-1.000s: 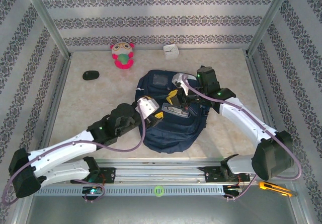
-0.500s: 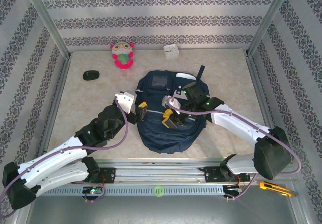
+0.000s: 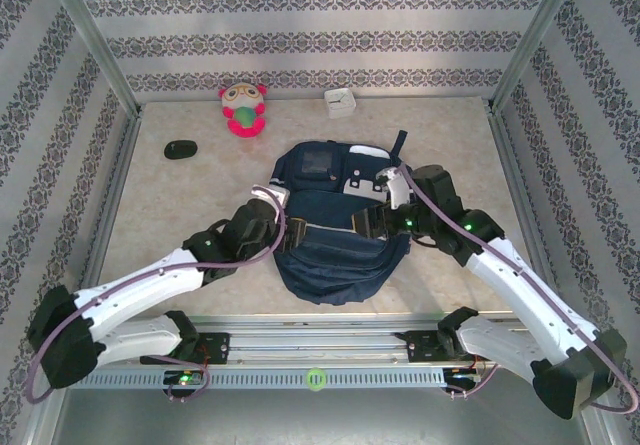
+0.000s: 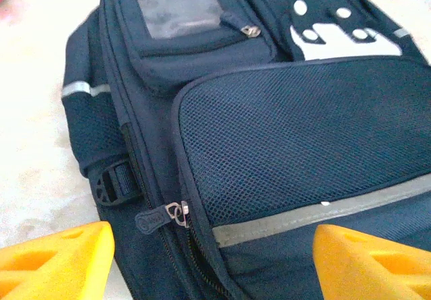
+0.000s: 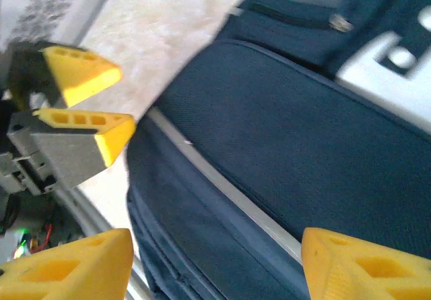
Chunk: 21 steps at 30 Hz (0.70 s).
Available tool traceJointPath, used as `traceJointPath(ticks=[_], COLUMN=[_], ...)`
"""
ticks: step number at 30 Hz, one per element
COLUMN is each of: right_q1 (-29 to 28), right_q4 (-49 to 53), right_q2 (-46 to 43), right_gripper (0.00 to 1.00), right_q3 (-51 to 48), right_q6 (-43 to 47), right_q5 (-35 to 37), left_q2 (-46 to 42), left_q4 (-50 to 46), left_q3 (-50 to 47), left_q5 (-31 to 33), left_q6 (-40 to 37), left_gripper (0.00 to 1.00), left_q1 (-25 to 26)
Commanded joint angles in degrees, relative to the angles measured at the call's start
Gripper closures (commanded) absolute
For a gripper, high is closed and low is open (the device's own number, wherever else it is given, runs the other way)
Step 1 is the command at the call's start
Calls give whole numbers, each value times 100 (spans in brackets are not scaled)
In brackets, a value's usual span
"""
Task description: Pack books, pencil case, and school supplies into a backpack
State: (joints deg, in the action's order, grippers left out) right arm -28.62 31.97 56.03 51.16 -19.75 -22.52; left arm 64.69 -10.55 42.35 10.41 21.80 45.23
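The left fingers (image 4: 54,263) stand spread wide, pinching nothing. The backpack (image 4: 303,131) lies flat on the counter (image 3: 180,195) directly ahead of and beneath them, its mesh front panel and grey reflective stripe spanning the gap between the two yellow tips. A zipper pull (image 4: 163,217) rests on the navy fabric just ahead of the tip at the left edge of the wrist view, apart from it. The right fingers (image 5: 67,273) are also held well apart, with nothing between them; the backpack's dark panel fills the space ahead of them and a little below. Across the bag, ahead of the right fingers and off to their left, the left fingers' two yellow tips show side by side with a gap between them. From above, both arms reach onto the backpack from opposite sides. Well beyond both sets of fingers, near the far wall, sit a plush toy (image 3: 243,108), a black oval object (image 3: 181,149) and a white box (image 3: 340,102).
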Motion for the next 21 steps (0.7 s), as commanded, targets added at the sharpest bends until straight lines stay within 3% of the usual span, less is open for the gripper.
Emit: traceJointPath(ticks=[1, 6, 12, 19, 21], right_q1=[-45, -75, 202, 523, 526], right_q4=[418, 119, -318, -437, -275], right_q2=[26, 465, 1090, 1241, 937], right_gripper=[33, 32, 36, 37, 34], right_q3=[-502, -1125, -1314, -944, -613], right_q6=[-1299, -1724, -1582, -790, 143], right_q5=[930, 1027, 1549, 1447, 1276], left_q2=[269, 585, 904, 861, 415], left_q4=[-132, -126, 53, -49, -19], left_q3=[152, -53, -333, -111, -58], left_q5=[-145, -136, -220, -246, -743], left_q6=[363, 382, 333, 47, -348], left_gripper=[24, 34, 38, 34, 28], left_q1=[-124, -181, -181, -270, -600])
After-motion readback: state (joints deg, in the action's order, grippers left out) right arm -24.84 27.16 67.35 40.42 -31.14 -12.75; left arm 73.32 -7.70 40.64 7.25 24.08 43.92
